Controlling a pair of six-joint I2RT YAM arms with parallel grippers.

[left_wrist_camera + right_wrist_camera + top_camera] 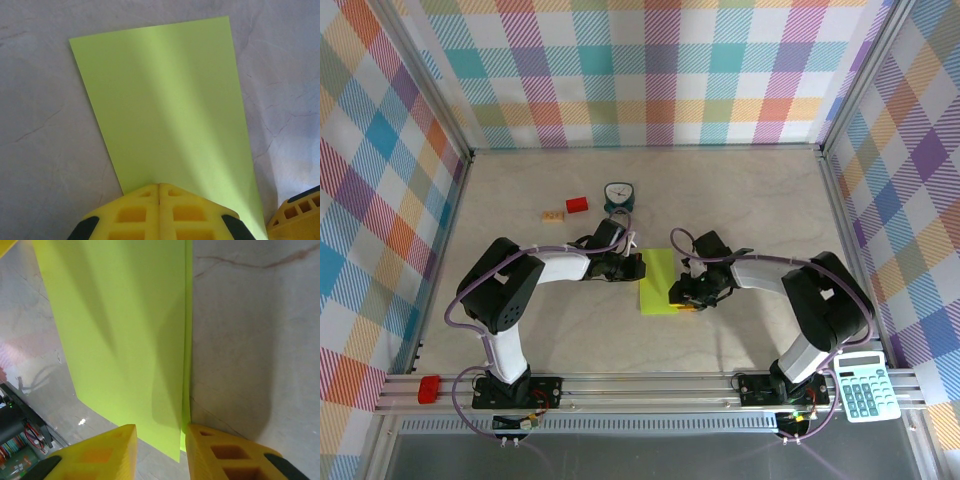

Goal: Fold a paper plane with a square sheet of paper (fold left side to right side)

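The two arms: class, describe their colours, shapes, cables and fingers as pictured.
The left arm and right arm match: bulky black joint housings joined by smooth white links, each trailed by a looping lilac-grey cable. Their black bases bolt to a silver rail. The left fingers and right fingers are bright yellow and wedge-shaped, with moulded rectangular pockets and black patches at the outer sides.

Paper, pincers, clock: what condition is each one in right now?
paper: folded in half, lying flat.
left pincer: shut, tips at the paper's edge.
right pincer: open, fingers either side of the paper's doubled edge.
clock: lying face up.
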